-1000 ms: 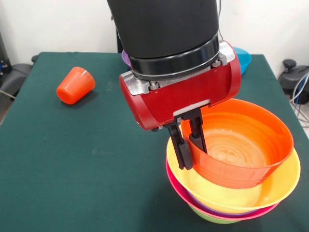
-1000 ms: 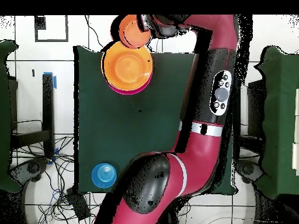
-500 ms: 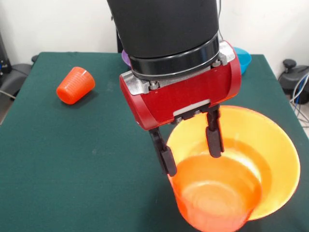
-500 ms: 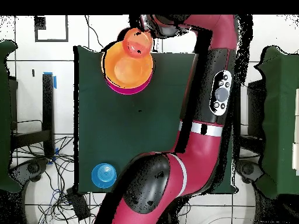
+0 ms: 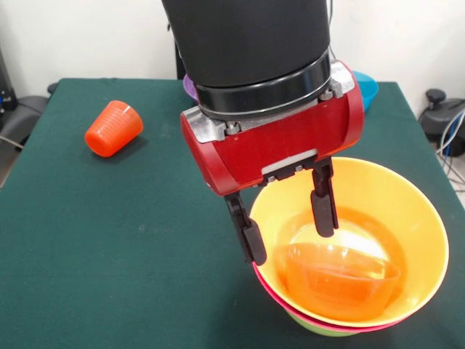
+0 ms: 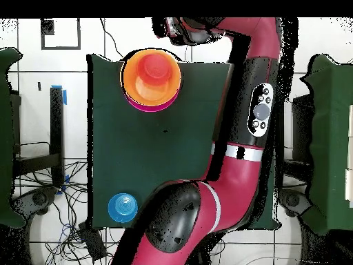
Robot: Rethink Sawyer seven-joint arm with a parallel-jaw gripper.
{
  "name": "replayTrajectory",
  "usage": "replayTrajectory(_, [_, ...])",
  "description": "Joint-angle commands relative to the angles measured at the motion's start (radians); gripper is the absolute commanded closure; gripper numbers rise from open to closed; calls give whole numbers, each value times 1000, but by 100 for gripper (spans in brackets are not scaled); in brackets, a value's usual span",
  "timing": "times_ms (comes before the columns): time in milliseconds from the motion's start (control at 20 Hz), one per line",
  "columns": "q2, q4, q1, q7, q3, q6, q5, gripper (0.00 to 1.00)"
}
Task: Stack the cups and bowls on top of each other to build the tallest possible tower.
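Note:
My gripper (image 5: 287, 222) hangs open over the left edge of the tower. One finger is outside the large yellow bowl (image 5: 410, 193) and the other is inside it. A small orange bowl (image 5: 341, 276) lies loose in the bottom of that large bowl, slightly tilted, with neither finger touching it. Under the large bowl show the pink bowl's rim (image 5: 280, 299) and a green bowl (image 5: 323, 331). From above, the small orange bowl (image 6: 153, 69) sits within the large one (image 6: 138, 91). The orange-red cup (image 5: 112, 129) lies on its side at the far left of the table.
A blue bowl (image 5: 365, 86) stands at the table's far right corner, also seen from above (image 6: 124, 207). A purple bowl (image 5: 188, 86) peeks out behind the arm. The green table's edge (image 5: 436, 167) runs close to the tower's right side.
The gripper has opened and let go of the small orange bowl. That bowl tipped, dropped into the large yellow bowl and now rests at its bottom.

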Motion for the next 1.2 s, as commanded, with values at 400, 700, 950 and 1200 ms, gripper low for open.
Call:
replayTrajectory(400, [-17,53,8,-63,57,70,-66,0])
replayTrajectory(700, [-21,51,9,-71,55,75,-72,0])
replayTrajectory(950, [-25,50,12,-59,53,70,-75,0])
replayTrajectory(1200, [-21,53,21,-45,48,47,-73,0])
